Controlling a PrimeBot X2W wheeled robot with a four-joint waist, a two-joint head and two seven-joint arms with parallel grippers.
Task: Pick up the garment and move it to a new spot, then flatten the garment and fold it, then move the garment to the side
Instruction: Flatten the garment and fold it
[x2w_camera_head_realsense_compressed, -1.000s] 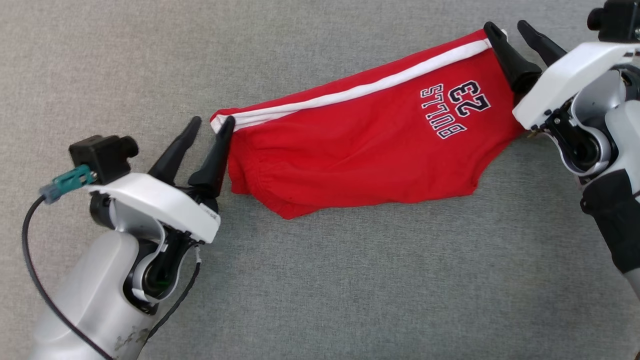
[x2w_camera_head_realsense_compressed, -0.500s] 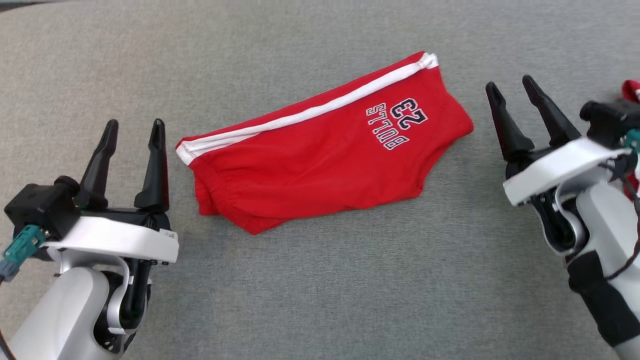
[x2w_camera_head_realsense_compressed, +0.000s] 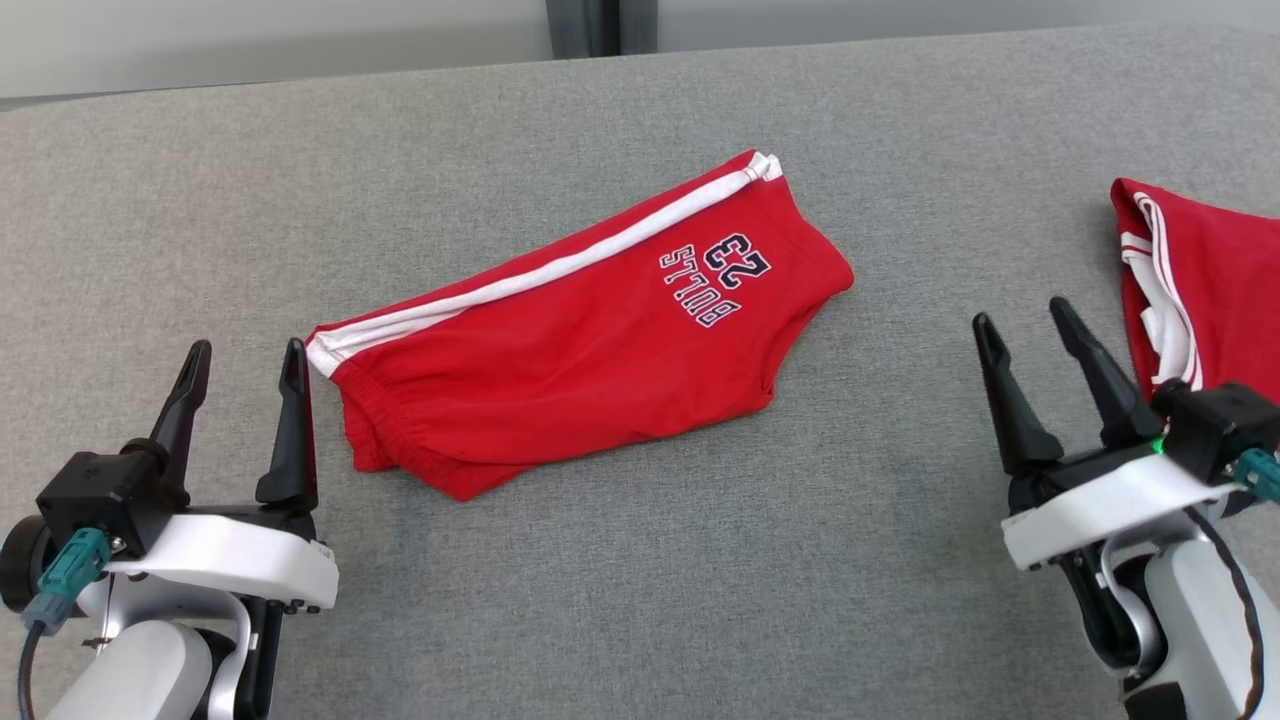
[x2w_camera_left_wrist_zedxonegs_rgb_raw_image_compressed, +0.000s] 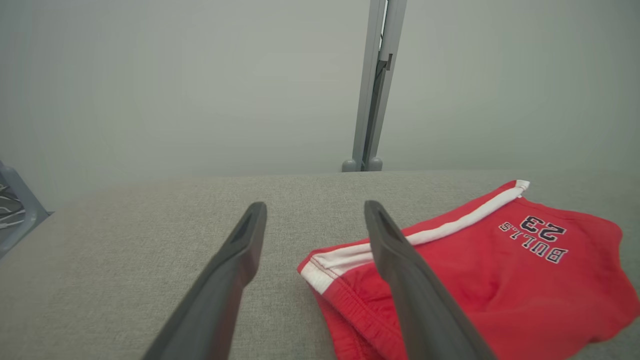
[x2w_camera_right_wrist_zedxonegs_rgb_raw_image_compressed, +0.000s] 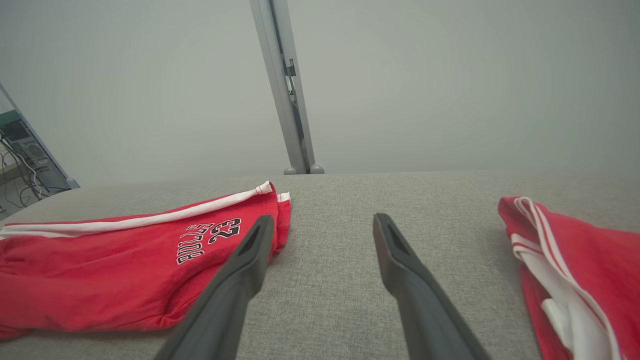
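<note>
The garment (x2w_camera_head_realsense_compressed: 580, 340) is a pair of red shorts with a white side stripe and "BULLS 23" lettering, lying folded on the grey surface (x2w_camera_head_realsense_compressed: 640, 560) at mid-table. It also appears in the left wrist view (x2w_camera_left_wrist_zedxonegs_rgb_raw_image_compressed: 480, 270) and the right wrist view (x2w_camera_right_wrist_zedxonegs_rgb_raw_image_compressed: 115, 270). My left gripper (x2w_camera_head_realsense_compressed: 245, 352) is open at the lower left, just left of the shorts' waistband corner and apart from it. At the lower right my right gripper (x2w_camera_head_realsense_compressed: 1022, 322) stands open, well clear of the shorts, with nothing between its fingers.
A second red garment with white trim (x2w_camera_head_realsense_compressed: 1205, 285) lies at the right edge, close beside my right gripper; it shows in the right wrist view (x2w_camera_right_wrist_zedxonegs_rgb_raw_image_compressed: 580, 270) too. A grey post (x2w_camera_head_realsense_compressed: 583, 25) and pale wall stand behind the table's far edge.
Both grippers let go of the shorts' ends and pulled back toward me, open. The head camera has tilted up, bringing the far edge and the second garment into view.
</note>
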